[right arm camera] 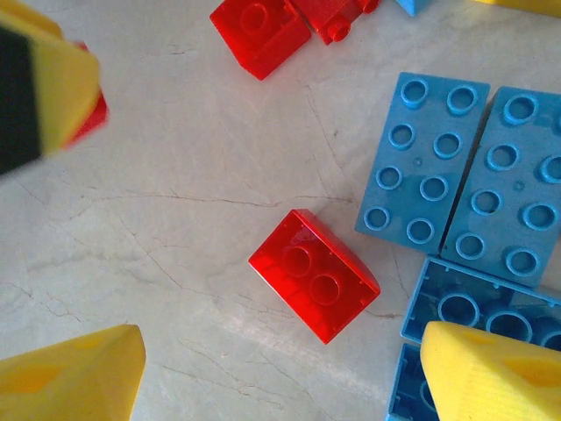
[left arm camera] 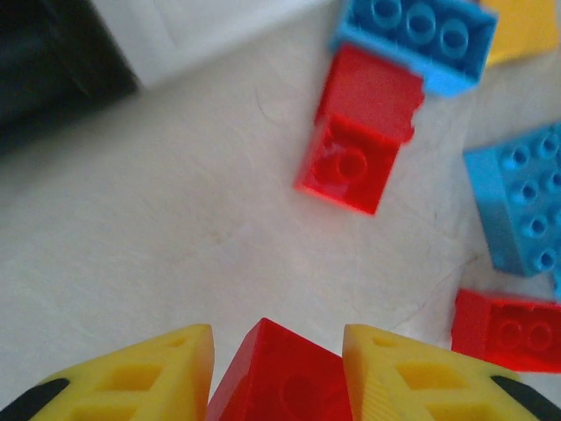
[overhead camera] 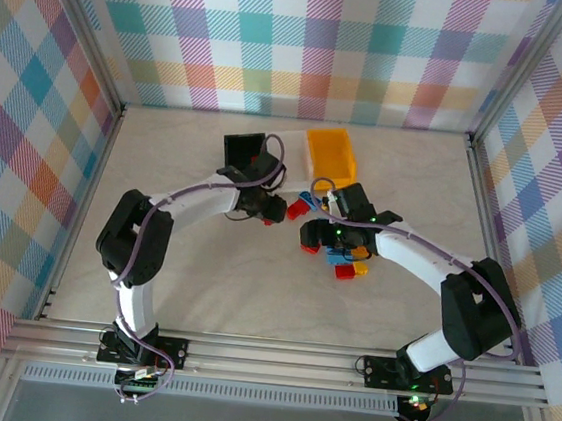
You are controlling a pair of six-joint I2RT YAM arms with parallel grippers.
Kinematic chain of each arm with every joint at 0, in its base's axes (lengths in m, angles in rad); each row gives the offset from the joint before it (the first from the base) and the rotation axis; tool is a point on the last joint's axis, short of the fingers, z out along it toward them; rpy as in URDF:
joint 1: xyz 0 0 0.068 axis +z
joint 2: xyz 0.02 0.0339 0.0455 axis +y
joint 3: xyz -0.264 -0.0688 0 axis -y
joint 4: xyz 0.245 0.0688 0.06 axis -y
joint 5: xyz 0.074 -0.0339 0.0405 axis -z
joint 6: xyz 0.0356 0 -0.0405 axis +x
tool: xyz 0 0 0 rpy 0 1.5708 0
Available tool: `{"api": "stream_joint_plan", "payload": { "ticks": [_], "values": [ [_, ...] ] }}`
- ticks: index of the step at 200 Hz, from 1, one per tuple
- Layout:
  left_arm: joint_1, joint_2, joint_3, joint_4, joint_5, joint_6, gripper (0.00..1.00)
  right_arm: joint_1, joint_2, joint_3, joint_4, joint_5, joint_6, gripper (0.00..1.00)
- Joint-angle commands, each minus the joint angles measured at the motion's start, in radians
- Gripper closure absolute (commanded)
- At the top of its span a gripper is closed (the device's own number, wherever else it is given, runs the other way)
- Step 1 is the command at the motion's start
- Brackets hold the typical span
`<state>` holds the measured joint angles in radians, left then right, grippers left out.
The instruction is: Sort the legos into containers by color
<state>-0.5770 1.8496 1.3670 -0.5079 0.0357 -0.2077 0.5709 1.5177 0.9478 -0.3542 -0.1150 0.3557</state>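
Right now your left end effector (left arm camera: 276,344) is clamped on a red lego brick (left arm camera: 279,381) low over the tabletop (left arm camera: 158,228), so a red pick looks like the step in hand. Next, lift it clear and carry it to a container. The black bin (overhead camera: 244,150) sits nearest, beside the white bin (overhead camera: 290,139) and yellow bin (overhead camera: 330,150). Your right end effector (right arm camera: 282,346) hangs open above a second red brick (right arm camera: 314,274) beside blue bricks (right arm camera: 422,167), so keep the arms apart.

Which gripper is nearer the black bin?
Left. The left gripper, holding a red brick, is just in front of the black bin; the right gripper is farther right, over the bricks.
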Motion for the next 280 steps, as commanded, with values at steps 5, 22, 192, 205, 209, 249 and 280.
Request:
{"api": "stream_joint_plan", "payload": {
  "ticks": [5,22,192,205,209,249,280],
  "values": [
    [0.067,-0.046,0.078,-0.081,0.000,0.037,0.57,0.009,-0.024,-0.007,0.017,-0.016,0.006,0.18],
    [0.115,-0.034,0.153,-0.108,0.007,0.045,0.57,0.009,-0.015,-0.003,0.020,-0.019,0.006,0.18],
    [0.245,0.127,0.453,-0.159,-0.006,0.060,0.41,0.090,0.093,0.094,-0.169,0.101,-0.007,0.14],
    [0.233,0.043,0.365,-0.133,-0.001,0.038,0.41,0.093,0.126,0.107,-0.162,0.104,0.010,0.14],
    [0.231,0.018,0.337,-0.126,-0.002,0.031,0.40,0.092,0.136,0.111,-0.160,0.105,0.016,0.14],
    [0.205,-0.212,0.061,-0.068,0.008,-0.029,0.40,0.100,0.249,0.167,-0.125,0.088,0.049,0.13],
    [0.203,-0.340,-0.068,-0.060,-0.003,-0.034,0.39,0.104,0.321,0.210,-0.110,0.093,0.048,0.14]
  ]
}}
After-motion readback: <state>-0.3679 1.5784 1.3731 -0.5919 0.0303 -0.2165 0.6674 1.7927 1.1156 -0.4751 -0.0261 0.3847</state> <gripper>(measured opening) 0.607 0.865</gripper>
